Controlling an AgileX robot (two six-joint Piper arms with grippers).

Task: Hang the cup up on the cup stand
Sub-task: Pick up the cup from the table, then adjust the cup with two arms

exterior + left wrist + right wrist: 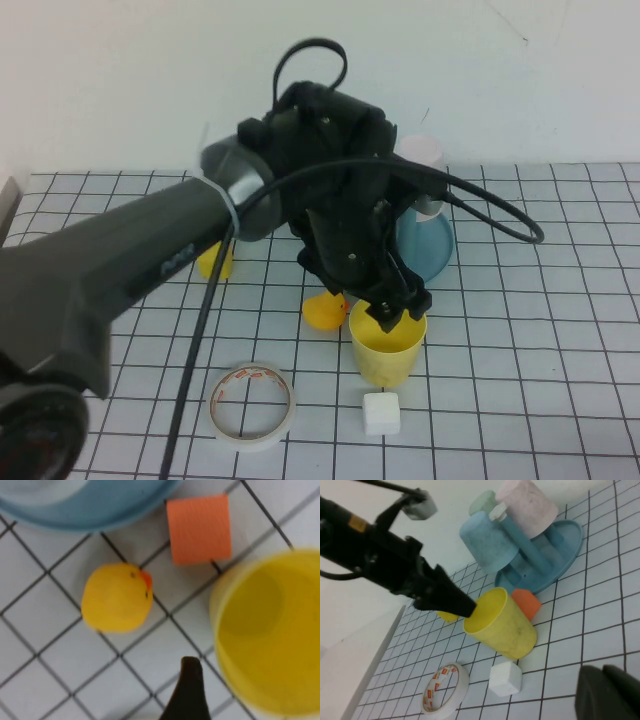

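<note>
The left gripper (393,312) is hovering just above the upright yellow plastic tumbler (387,352) near the table's front edge with jaws spread, both fingers still above the rim, seemingly for a rim grasp toward the teal-blue pegged cup stand (436,245), while the right gripper (607,694), closed and empty, is waiting off the table's right side.

I count four plastic tumblers: one yellow (502,624), one light blue (485,542), one pale pink (527,507), one pale green. One teal peg stand (560,550), one rubber duck (117,597), one orange block (200,527), one white cube (381,412), one tape roll (252,404).
</note>
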